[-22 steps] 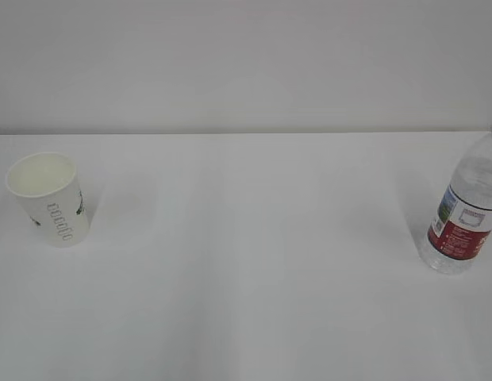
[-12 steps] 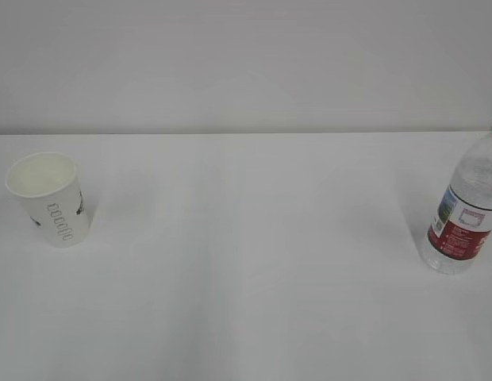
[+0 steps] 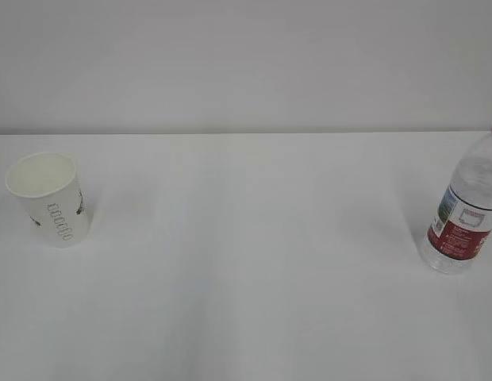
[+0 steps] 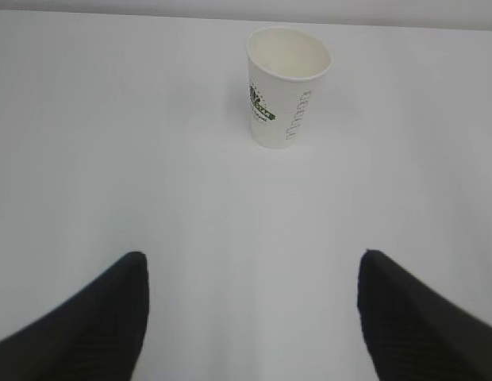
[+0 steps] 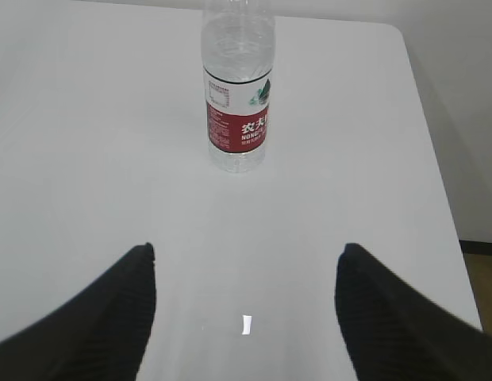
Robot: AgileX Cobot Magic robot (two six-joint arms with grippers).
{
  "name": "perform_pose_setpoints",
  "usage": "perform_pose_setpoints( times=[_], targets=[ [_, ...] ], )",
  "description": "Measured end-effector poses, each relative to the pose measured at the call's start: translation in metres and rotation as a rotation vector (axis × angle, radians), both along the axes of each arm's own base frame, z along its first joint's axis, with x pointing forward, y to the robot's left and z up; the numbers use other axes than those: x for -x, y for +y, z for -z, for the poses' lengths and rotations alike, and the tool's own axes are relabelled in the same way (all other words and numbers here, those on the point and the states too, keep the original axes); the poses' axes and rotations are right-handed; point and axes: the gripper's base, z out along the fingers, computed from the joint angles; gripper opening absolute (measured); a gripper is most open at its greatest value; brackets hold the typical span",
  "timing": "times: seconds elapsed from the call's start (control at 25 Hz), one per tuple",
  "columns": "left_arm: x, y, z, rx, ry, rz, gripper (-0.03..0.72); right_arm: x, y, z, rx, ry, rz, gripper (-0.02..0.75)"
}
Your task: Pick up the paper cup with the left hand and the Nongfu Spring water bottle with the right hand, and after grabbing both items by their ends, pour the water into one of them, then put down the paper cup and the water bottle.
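The paper cup point(image 3: 49, 198) stands upright at the table's left, white with dark lettering; the left wrist view shows the cup point(image 4: 285, 87) ahead of my left gripper point(image 4: 252, 266), which is open, empty and well short of it. The Nongfu Spring water bottle point(image 3: 466, 210) stands upright at the right edge of the exterior view. In the right wrist view the bottle point(image 5: 238, 95) stands ahead of my right gripper point(image 5: 246, 258), also open with nothing between its fingers. No water is seen outside the bottle. Neither gripper appears in the exterior view.
The white table point(image 3: 246, 262) runs back to a pale wall. Its right edge and rounded far corner point(image 5: 397, 36) lie close beyond the bottle. A small white scrap point(image 5: 246, 325) lies on the table between the right fingers.
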Motion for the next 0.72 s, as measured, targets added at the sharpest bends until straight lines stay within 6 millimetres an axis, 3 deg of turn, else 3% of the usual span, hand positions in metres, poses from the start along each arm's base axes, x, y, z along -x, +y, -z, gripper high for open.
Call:
perform_pose_setpoints(
  times=[0.72],
  targets=[
    [0.0, 0.0, 0.0, 0.0, 0.0, 0.0, 0.59, 0.0, 0.0, 0.0, 0.0, 0.0, 0.0, 0.533]
  ],
)
